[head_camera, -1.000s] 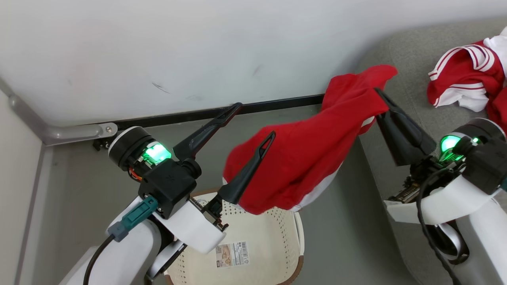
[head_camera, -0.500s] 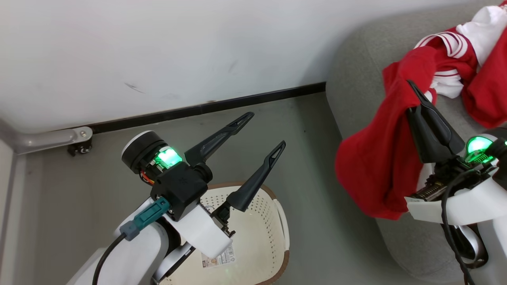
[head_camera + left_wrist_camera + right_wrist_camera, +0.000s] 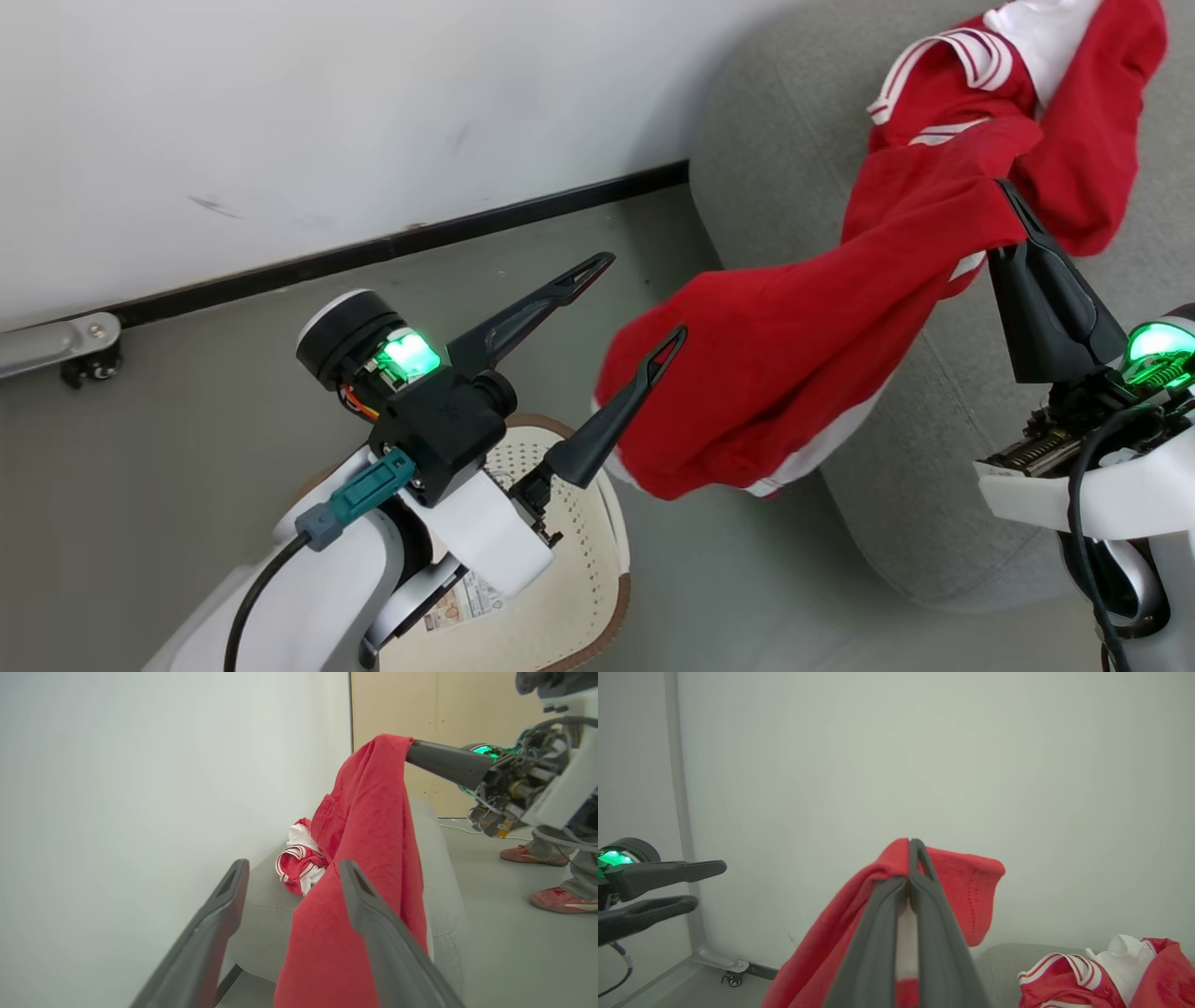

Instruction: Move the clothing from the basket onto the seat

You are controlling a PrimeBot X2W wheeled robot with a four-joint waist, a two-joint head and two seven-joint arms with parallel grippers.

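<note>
The right tool [image 3: 1004, 187] is clamped on the plain red garment [image 3: 794, 373]. Its tip is above the seat [image 3: 775, 168], just beside the striped garment [image 3: 943, 75] lying there. The held cloth trails off the seat's rounded edge over open floor [image 3: 187, 448]. Off that edge, the left tool [image 3: 642, 297] stands wide open and empty, over the basket [image 3: 579, 579]. Half a second ago the cloth hung clear of the left tool; now its low end overlaps that tool's nearer finger.

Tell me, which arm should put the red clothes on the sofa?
Right. The right tool is shut on the plain red garment, which hangs at the edge of the grey sofa. The left tool is open and empty, near the basket.
</note>
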